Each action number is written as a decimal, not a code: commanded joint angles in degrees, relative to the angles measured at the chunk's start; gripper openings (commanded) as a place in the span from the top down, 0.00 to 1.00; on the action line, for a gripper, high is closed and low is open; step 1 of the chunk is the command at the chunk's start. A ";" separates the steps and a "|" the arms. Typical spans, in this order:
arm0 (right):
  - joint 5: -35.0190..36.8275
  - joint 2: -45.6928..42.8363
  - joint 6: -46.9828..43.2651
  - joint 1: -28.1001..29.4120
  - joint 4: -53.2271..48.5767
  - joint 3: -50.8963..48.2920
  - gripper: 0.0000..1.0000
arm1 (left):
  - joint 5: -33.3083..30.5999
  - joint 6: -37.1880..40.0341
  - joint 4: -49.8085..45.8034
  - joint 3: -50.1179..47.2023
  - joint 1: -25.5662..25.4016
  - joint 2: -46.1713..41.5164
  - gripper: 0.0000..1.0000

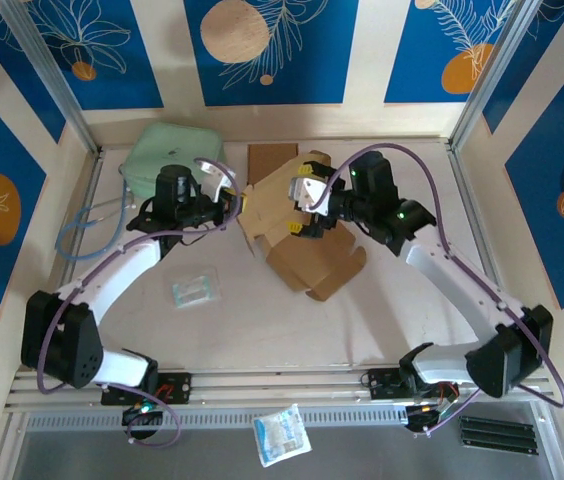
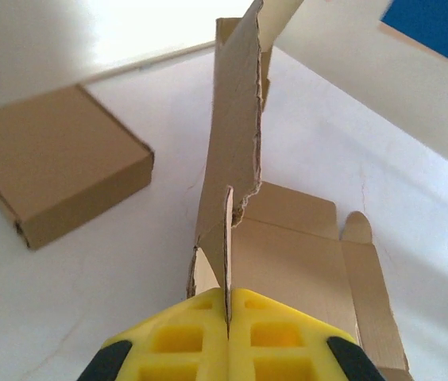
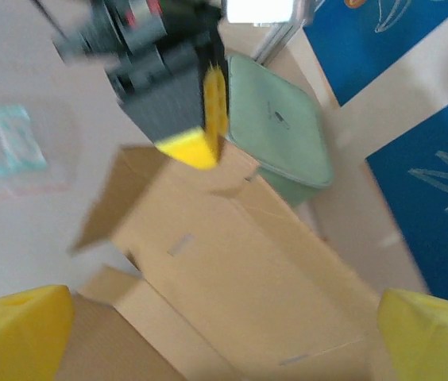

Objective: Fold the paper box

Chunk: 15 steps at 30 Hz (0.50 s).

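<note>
At the back middle of the table (image 1: 342,330), the top view showed the paper box (image 1: 307,265) unfolded as a brown sheet, partly raised off the table between the two arms. The left gripper (image 1: 230,208) met the sheet's left edge, and the right gripper (image 1: 307,215) hung over its middle.

The left wrist view settled what the top one could not. The left yellow fingers (image 2: 184,341) were pressed together on a thin cardboard flap (image 2: 236,119), which stood upright from the sheet with one edge torn ragged. The right wrist view, though blurred, gave the other half. Its yellow fingertips (image 3: 17,329) stood wide apart with nothing gripped, and the sheet lay below them.

A small folded box (image 1: 270,160) lay just behind the sheet's back edge; from the left wrist it sat left of the flap and apart from it. A pale green container (image 1: 172,155) sat at the back left, near the left gripper. A clear plastic packet (image 1: 195,288) lay in front of the left arm, apart from the sheet. A blue cable (image 1: 87,225) looped by the left wall. A second packet (image 1: 282,435) rested on the metal ledge by the arm bases.

Bare tabletop stretched from the sheet's near edge toward the bases.
</note>
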 commanded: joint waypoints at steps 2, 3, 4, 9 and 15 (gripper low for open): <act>-0.60 6.19 -21.36 -2.01 1.03 3.48 0.09 | -1.19 12.52 -5.97 1.76 -3.66 -2.91 1.00; -1.55 7.79 -21.05 -2.79 2.24 4.67 0.13 | -1.87 13.26 -5.86 1.46 -4.06 -3.09 1.00; -2.81 9.11 -20.73 -3.52 2.52 5.90 0.18 | -2.28 13.56 -5.93 1.29 -4.19 -3.22 1.00; -3.18 15.71 -24.21 -4.68 -0.10 11.81 0.35 | -4.03 14.66 -7.58 1.39 -5.31 -3.33 1.00; -5.52 19.46 -24.77 -4.54 -6.52 15.07 0.56 | -5.53 14.48 -7.49 1.89 -6.15 -3.56 1.00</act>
